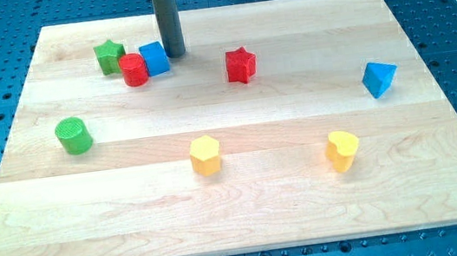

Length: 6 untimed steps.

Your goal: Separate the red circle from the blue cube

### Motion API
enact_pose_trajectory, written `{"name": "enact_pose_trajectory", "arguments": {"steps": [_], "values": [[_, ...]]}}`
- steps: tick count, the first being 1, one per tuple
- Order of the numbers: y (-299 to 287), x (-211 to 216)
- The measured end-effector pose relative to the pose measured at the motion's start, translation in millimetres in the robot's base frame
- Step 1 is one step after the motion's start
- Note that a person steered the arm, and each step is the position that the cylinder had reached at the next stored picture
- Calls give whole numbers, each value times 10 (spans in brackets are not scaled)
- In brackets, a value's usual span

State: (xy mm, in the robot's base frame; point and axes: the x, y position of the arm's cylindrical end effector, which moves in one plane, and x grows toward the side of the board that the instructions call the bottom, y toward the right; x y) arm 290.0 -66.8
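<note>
The red circle point(134, 70) sits near the view's top left, touching the blue cube point(154, 58) on its right side. A green star point(109, 55) touches the red circle on its left. My tip point(173, 53) rests on the board just to the right of the blue cube, very close to it or touching it. The rod rises straight up out of the view's top.
A red star point(240, 64) lies right of my tip. A blue triangle block point(379, 79) is at the right. A green cylinder point(74, 135) is at the left. A yellow hexagon point(205, 155) and a yellow heart point(342, 150) lie lower down. The wooden board point(247, 204) rests on a blue perforated table.
</note>
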Motion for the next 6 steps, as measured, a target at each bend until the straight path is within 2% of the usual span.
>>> {"name": "enact_pose_trajectory", "arguments": {"steps": [1, 2, 3, 5, 6], "values": [[-246, 441], [-284, 540], [-123, 284], [-589, 229], [-1183, 722]]}}
